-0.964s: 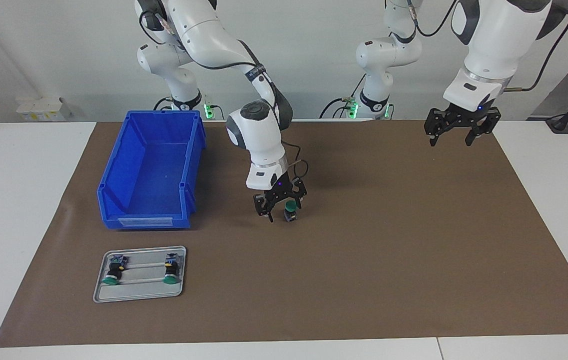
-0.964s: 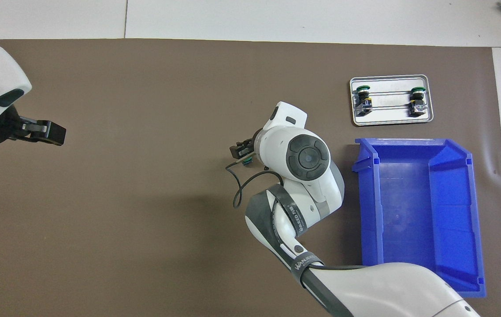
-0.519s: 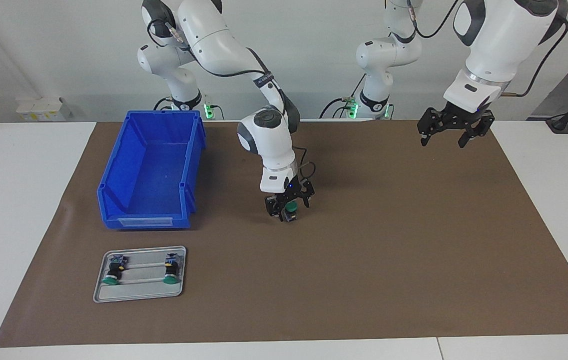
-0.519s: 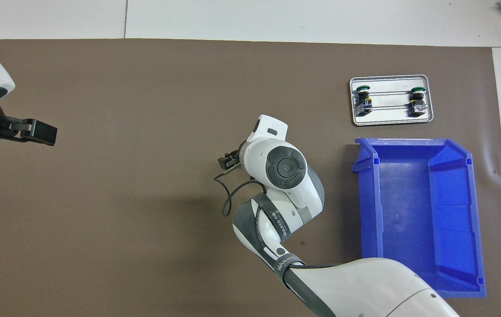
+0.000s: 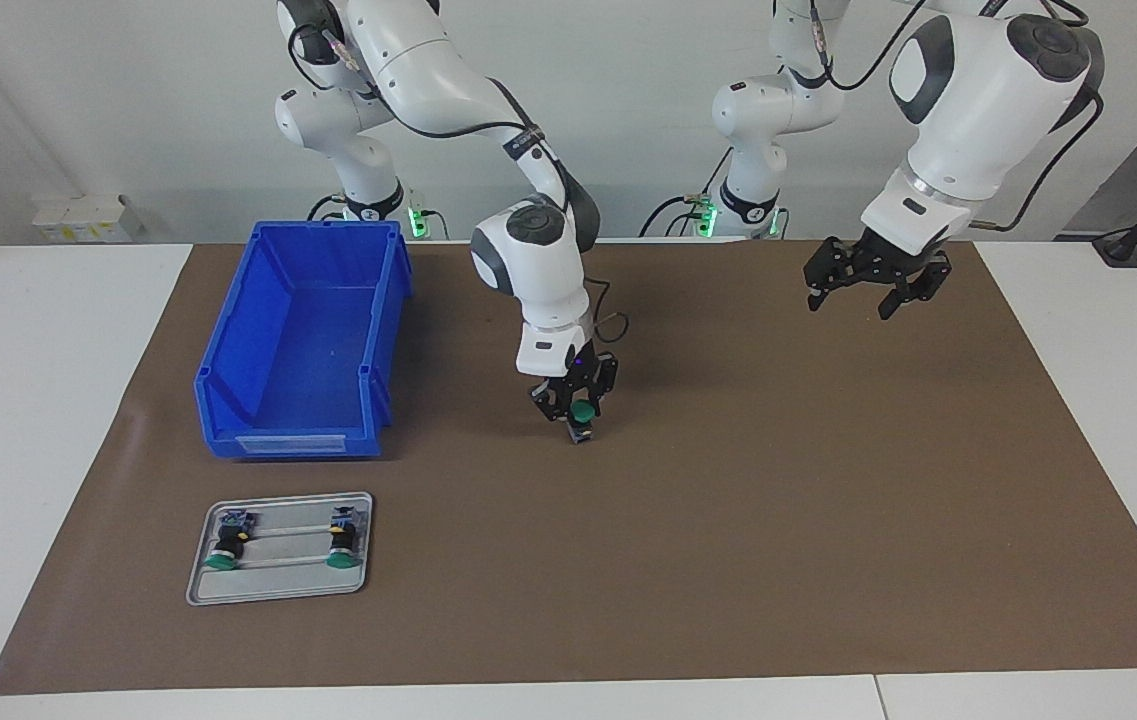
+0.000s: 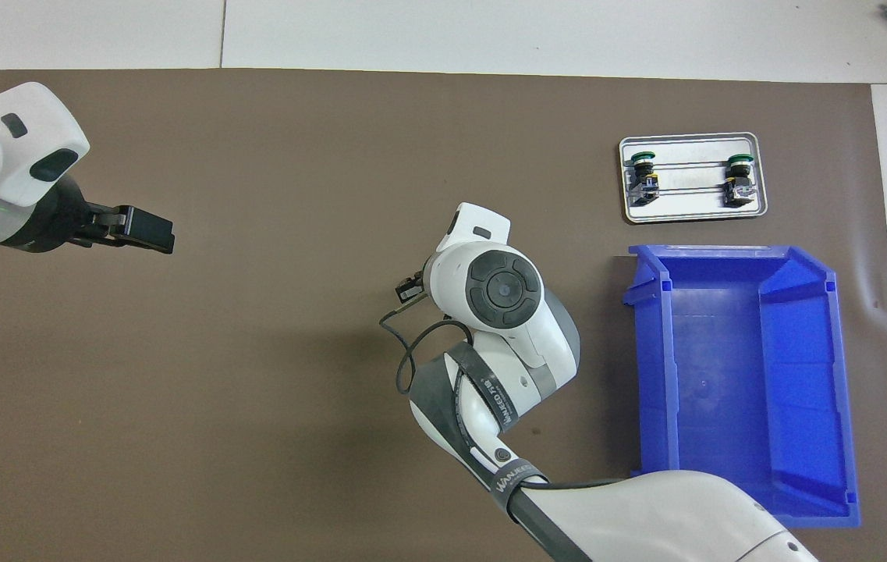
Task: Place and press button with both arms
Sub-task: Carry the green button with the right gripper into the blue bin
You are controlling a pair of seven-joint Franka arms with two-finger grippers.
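A: Where's the button (image 5: pixel 582 417)?

B: Upright mid-desk, green cap up, beside the blue bin (image 5: pixel 303 335); my right tool (image 5: pixel 576 398) sits directly on top, tips pinched together around it.

A: And the left tool (image 5: pixel 863 284)?

B: Spread apart, hanging over bare mat (image 5: pixel 778 500) toward the left arm's end; open room between them; I'd judge the right tool lifts the button next.
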